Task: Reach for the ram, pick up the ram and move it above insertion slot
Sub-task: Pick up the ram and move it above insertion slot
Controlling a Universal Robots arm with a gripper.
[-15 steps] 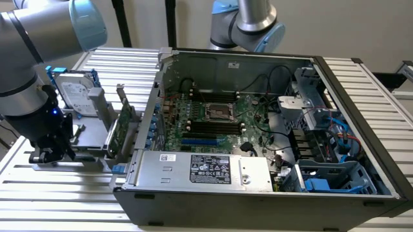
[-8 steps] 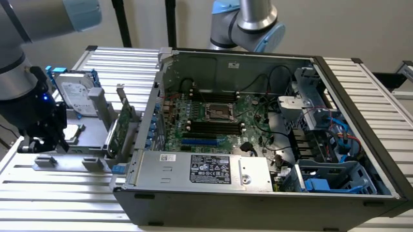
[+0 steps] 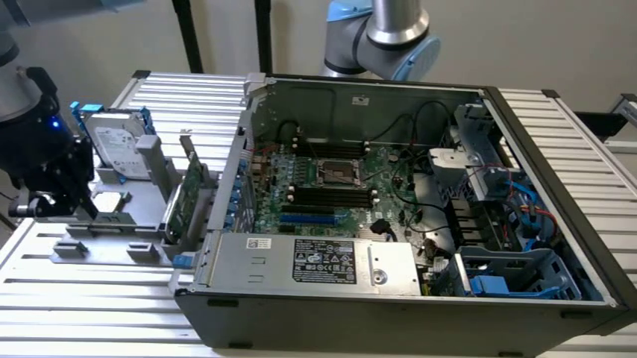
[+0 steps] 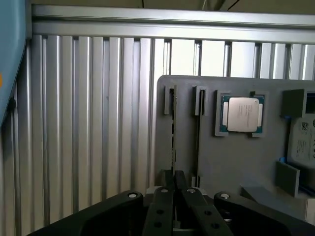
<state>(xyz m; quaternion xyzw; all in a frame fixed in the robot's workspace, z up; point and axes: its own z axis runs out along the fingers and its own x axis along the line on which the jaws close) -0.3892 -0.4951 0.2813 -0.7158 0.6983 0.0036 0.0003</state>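
The black pincer [image 4: 173, 179] is nearest, its two fingers drawn together on the thin top edge of the ram [image 4: 173, 128] and apparently clamped on it. The ram hangs on edge above a grooved holder on a grey tray [image 4: 216, 162]. It is already lifted, and its far end is clear of the holder's clip. A processor chip [image 4: 242, 114] lies just beside it on the tray, which rests on a ribbed metal bench [image 4: 88, 123]. The grip looks narrow and close to one end, so the stick could pivot or slip. A pull off vertical could bend it. The wrist view gives this grip up close. The exterior view places the pincer [image 3: 60, 201] at its far left, with a hard drive [image 3: 115, 149] and an expansion card [image 3: 189, 194] near. The open computer case [image 3: 398, 313] and its memory slots [image 3: 333, 198] lie well apart to the right, past the case's wall, which a low carry could strike.
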